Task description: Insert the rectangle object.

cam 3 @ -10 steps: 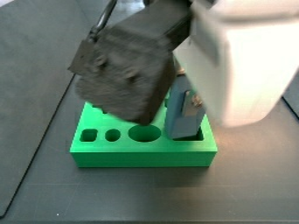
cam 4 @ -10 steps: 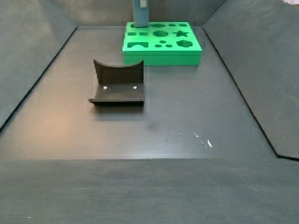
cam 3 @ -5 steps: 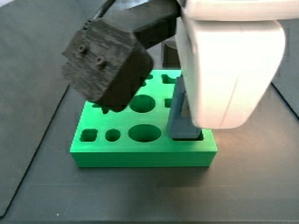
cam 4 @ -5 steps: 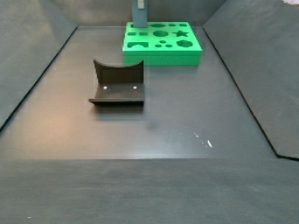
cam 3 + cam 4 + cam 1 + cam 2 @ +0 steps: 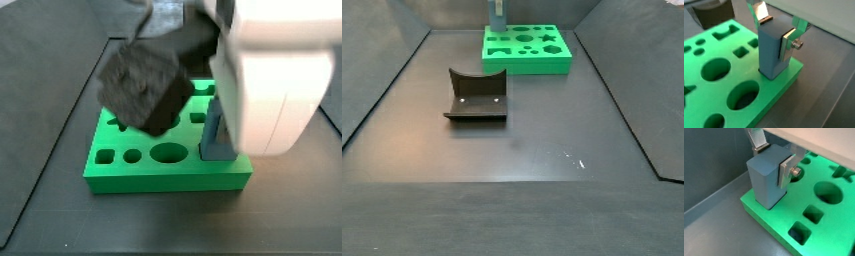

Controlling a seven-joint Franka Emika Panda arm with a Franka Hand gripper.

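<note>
Gripping upright rectangle object [image 5: 771, 50], pincer [image 5: 775, 31] above green board [image 5: 724, 75] corner.

Tool [image 5: 776, 31] over green board [image 5: 528, 50] corner, fingers astride upright rectangle object [image 5: 771, 50], which stands in corner slot. Board sits at tabletop [image 5: 516, 150] far end, near back wall. Fixture [image 5: 476, 96] well apart, mid-tabletop. Wide bare tabletop in front and right of the fixture.

Rectangle object [image 5: 771, 50]: plain slate blue-grey bar, held upright between silver fingers [image 5: 788, 42] of gripper [image 5: 775, 27]; lower end seated in corner slot of green board [image 5: 724, 70], seen in both wrist views.
</note>
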